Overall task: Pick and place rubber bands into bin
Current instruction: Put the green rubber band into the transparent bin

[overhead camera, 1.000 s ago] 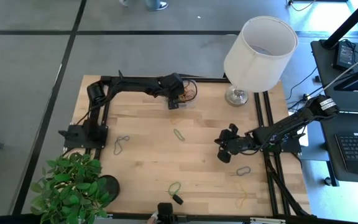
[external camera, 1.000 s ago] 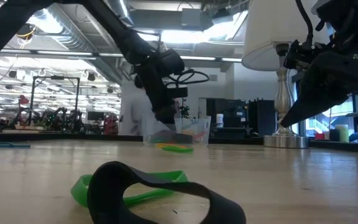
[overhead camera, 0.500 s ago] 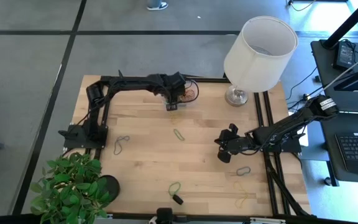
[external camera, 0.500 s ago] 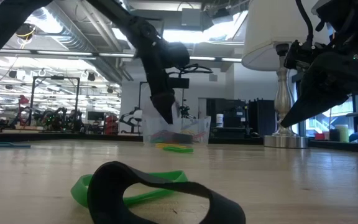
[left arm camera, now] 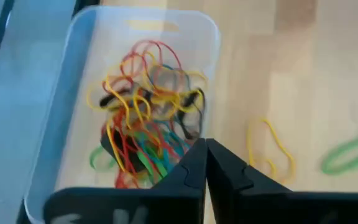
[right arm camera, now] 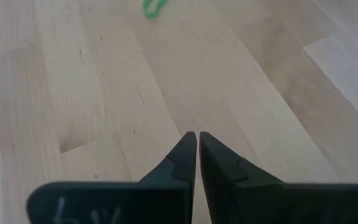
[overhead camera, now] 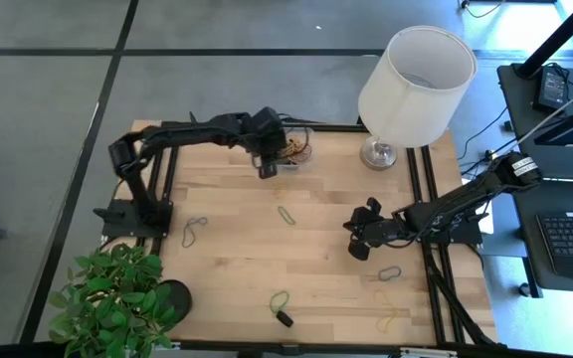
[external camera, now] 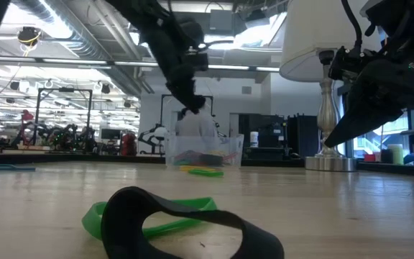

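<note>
1. High view: left gripper (overhead camera: 266, 169) hangs at the bin's (overhead camera: 304, 132) near-left corner, at the table's (overhead camera: 227, 268) far edge.
2. Left wrist view: the left gripper's (left arm camera: 205, 149) fingertips are pressed together with nothing between them. Directly ahead of them, the bin (left arm camera: 55, 149) holds a tangle of red, yellow, green and black bands (left arm camera: 148, 118).
3. Left wrist view: a yellow band (left arm camera: 271, 148) lies on the wood just beside the fingertips, outside the bin; a green band (left arm camera: 349, 158) lies farther to the same side.
4. High view: right gripper (overhead camera: 351, 239) waits above the table's right half, well apart from the bin.
5. Right wrist view: the right gripper's (right arm camera: 197, 142) fingertips stand nearly together, with only a narrow slit between them, gripping nothing. A green band (right arm camera: 155, 7) lies well ahead of them.
6. High view: loose bands remain near the right gripper (overhead camera: 390, 272), at mid-table (overhead camera: 286, 214) and at the left (overhead camera: 194, 231).
</note>
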Motion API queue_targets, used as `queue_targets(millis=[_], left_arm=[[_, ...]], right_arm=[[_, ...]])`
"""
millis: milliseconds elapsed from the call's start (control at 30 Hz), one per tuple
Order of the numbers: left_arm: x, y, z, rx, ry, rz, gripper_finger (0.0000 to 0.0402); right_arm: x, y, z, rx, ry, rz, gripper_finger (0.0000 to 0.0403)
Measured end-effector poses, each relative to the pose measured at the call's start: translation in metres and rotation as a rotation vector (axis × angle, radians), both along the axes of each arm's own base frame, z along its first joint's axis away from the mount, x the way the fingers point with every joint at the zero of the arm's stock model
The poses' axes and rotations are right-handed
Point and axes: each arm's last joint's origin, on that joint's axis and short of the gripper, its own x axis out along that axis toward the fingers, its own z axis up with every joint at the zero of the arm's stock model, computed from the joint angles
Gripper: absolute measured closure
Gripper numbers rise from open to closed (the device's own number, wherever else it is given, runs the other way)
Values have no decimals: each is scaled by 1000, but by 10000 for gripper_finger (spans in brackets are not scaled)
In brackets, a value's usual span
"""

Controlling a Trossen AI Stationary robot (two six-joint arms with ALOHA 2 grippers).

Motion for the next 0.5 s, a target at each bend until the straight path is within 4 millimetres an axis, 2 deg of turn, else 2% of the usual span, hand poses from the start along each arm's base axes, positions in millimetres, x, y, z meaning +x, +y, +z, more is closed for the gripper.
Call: queue_targets(millis=[100, 267, 500], left_arm=[[-18, -14, -1, -17, -15, 21, 400], [-53, -48, -16, -10, -108, 20, 400], [-108, -90, -39, 1, -221, 52, 399]], right_arm=[[0, 0, 0, 14, -5, -14, 377], [1, -1, 1, -15, -33, -46, 384], [16, 3, 13, -56, -195, -29, 398]])
